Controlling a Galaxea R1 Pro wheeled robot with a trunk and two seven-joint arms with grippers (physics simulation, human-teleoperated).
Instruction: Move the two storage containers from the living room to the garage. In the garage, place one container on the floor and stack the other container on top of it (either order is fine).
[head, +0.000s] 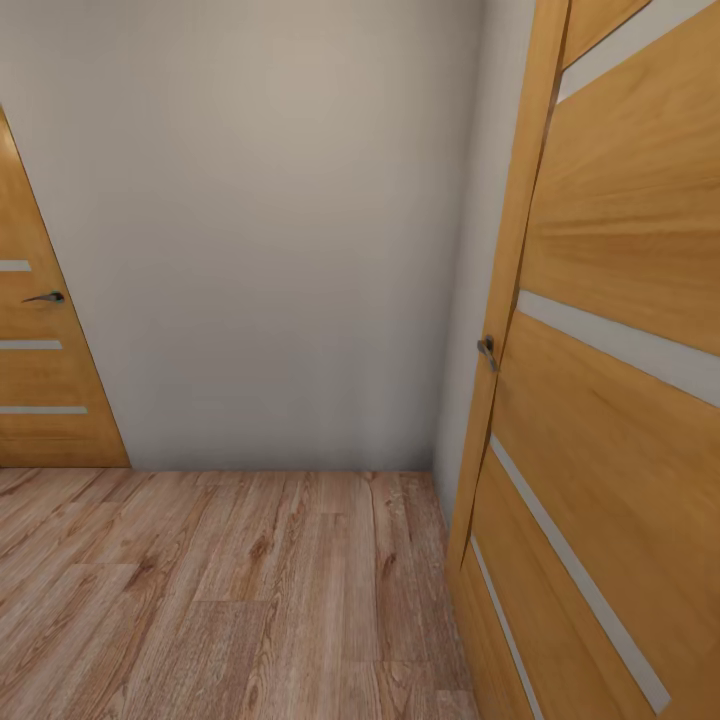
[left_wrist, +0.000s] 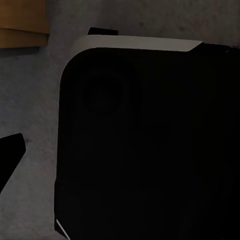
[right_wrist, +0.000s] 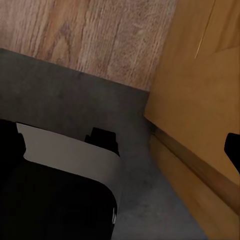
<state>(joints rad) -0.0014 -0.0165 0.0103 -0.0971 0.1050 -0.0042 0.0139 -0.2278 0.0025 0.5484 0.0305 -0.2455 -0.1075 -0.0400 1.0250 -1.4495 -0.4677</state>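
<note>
While the robot stands at a doorway with no storage container in sight, the head view takes in a bare pale wall (head: 270, 220), a light wood-plank floor (head: 200, 600), a shut oak door (head: 40, 380) with frosted strips at the left, and an open oak door leaf (head: 610, 400) with a metal handle (head: 487, 350) close at the right. The right wrist view looks down on the line where dark grey concrete floor (right_wrist: 75, 95) meets the wood planks (right_wrist: 90, 35), beside the door's edge (right_wrist: 200, 100) and over the robot's black and white base (right_wrist: 60, 185). The left wrist view shows that dark body (left_wrist: 145, 145) over grey concrete. How far either pincer is open cannot be told, nor whether it holds anything. Where the two orange-red boxes are cannot be said from here. To drive on well, the base likely needs to keep clear of the open leaf at the right and turn gently.
</note>
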